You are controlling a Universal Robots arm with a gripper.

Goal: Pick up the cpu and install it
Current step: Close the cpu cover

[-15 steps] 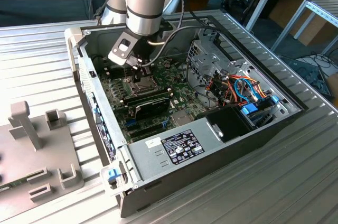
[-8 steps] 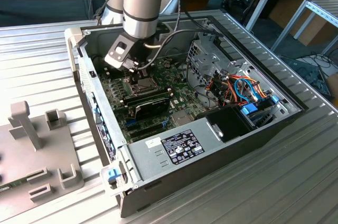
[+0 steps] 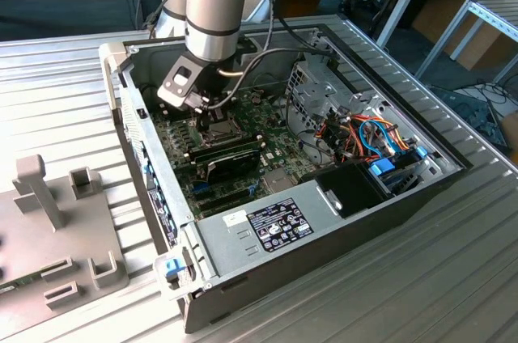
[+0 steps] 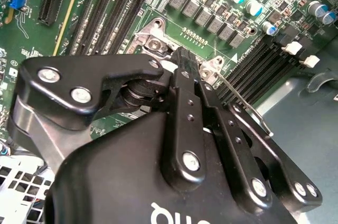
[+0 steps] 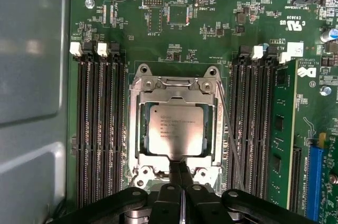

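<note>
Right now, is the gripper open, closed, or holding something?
Gripper: closed, its tips at the edge of the chip, which lies flat in the socket; it does not grip the chip.

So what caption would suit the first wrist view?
CPU lying in the motherboard socket, shut end effector at its edge.

Claw (image 5: pixel 177 165), tips pressed together, fits the narrow lane over the socket frame (image 5: pixel 177 84): low memory slots (image 5: pixel 100 129) one flank, taller memory stick (image 5: pixel 280 129) and thin lever wire (image 5: pixel 232 145) the other. Case panel (image 5: pixel 31 102) crowds just past the slots. Exterior view's right is blocked by drive cage (image 3: pixel 320 88) and cables (image 3: pixel 368 137).
</note>
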